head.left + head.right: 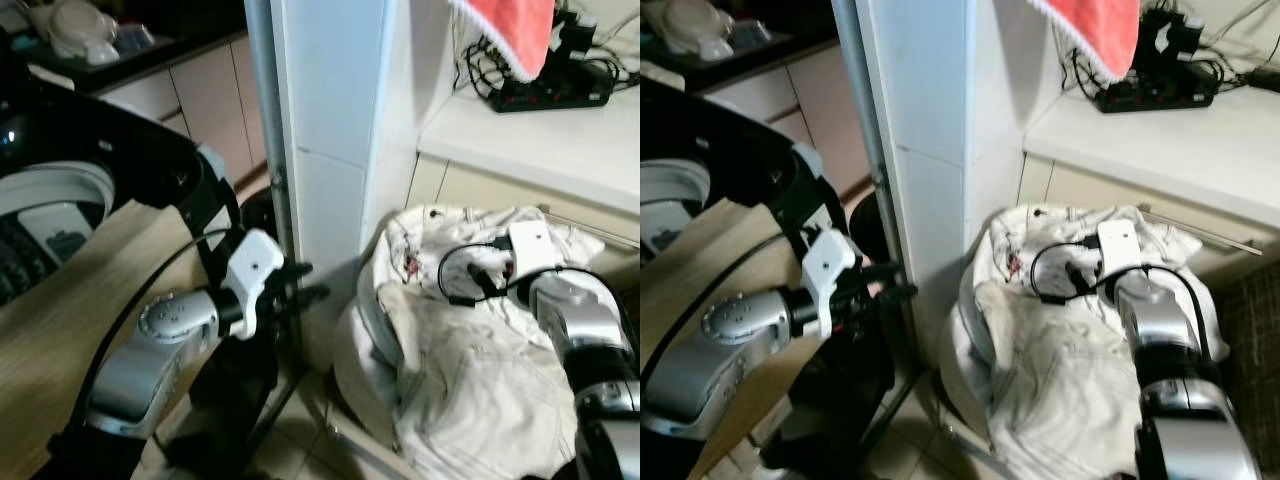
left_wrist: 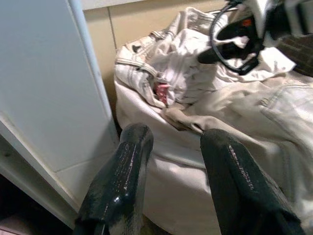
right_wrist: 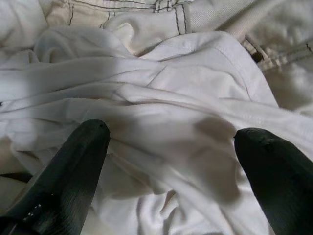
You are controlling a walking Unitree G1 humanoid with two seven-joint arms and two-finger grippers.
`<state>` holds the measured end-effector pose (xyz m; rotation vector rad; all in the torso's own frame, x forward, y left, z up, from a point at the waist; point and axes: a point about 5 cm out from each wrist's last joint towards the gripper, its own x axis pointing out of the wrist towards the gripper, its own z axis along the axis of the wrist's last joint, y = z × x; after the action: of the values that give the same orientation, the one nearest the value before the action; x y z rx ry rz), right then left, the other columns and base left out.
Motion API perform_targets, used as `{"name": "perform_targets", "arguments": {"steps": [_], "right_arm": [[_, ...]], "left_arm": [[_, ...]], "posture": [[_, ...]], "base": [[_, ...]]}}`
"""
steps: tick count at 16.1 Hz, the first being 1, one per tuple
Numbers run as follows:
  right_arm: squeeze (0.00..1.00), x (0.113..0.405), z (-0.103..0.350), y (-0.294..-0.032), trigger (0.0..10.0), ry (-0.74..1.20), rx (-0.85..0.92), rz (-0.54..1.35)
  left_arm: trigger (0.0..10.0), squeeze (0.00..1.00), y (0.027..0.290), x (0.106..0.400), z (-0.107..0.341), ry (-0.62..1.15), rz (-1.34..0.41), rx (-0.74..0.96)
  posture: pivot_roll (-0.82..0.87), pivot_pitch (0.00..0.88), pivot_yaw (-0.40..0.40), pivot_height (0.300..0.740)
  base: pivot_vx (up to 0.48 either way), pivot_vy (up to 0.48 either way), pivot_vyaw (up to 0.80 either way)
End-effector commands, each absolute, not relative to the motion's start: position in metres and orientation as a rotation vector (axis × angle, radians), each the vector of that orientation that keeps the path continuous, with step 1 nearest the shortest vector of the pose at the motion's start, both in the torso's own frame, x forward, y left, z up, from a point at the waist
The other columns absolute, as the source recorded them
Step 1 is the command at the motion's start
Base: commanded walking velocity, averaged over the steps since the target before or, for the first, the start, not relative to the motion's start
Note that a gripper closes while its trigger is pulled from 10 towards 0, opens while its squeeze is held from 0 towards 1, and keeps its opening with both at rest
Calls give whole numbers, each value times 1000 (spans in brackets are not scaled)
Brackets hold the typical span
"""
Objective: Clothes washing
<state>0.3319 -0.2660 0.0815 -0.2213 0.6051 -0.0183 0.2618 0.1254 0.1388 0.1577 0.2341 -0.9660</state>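
A heap of cream and white clothes (image 1: 470,370) fills a white laundry hamper (image 2: 166,169) that stands on the floor beside a white pillar. My right gripper (image 1: 475,283) is down on top of the heap. In the right wrist view its fingers (image 3: 80,161) are spread wide over a white garment (image 3: 166,93), with nothing pinched between them. My left gripper (image 1: 305,282) hovers open and empty by the pillar's corner, left of the hamper and pointing at it. The washing machine's white drum rim (image 1: 60,185) sits at the far left under a black lid (image 1: 110,130).
The white pillar (image 1: 335,120) with a metal pipe (image 1: 270,150) stands between my arms. A red towel (image 1: 510,35) hangs over a white counter (image 1: 540,140) holding a power strip (image 1: 550,95). A tan wooden surface (image 1: 50,330) lies at my left.
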Motion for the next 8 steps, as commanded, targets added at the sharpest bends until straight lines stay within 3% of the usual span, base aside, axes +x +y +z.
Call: {"name": "perform_targets", "arguments": {"steps": [1, 2, 3, 4, 5, 6, 8], "right_arm": [[1000, 335, 85, -273, 10000, 603, -277, -29], [482, 336, 84, -275, 10000, 613, -275, -31], [482, 336, 83, -277, 10000, 623, -288, -32], [0, 334, 81, -279, 10000, 648, -319, -24], [0, 334, 80, -280, 6235, 663, -307, -10], [0, 334, 79, -282, 0, 667, -323, 1], [0, 333, 78, -283, 0, 668, -335, 9]], "left_arm": [[10000, 0, 125, 258, 142, 240, -1003, 150], [10000, 0, 125, 256, 143, 250, -1022, 133], [10000, 0, 125, 255, 144, 258, -1037, 133], [10000, 0, 125, 251, 144, 278, -1073, 139], [10000, 0, 126, 248, 143, 288, -1092, 141], [10000, 0, 126, 249, 144, 277, -1084, 157], [10000, 0, 124, 250, 144, 269, -1081, 156]], "posture": [[-74, 0, 61, 740], [-72, 0, 60, 740], [-72, 0, 60, 740], [-72, 0, 58, 740], [-72, 0, 58, 740], [-72, 0, 54, 740], [-74, 0, 56, 740]], "base": [[0, 0, 0], [0, 0, 0], [0, 0, 0], [0, 0, 0], [0, 0, 0], [0, 0, 0], [0, 0, 0]]}}
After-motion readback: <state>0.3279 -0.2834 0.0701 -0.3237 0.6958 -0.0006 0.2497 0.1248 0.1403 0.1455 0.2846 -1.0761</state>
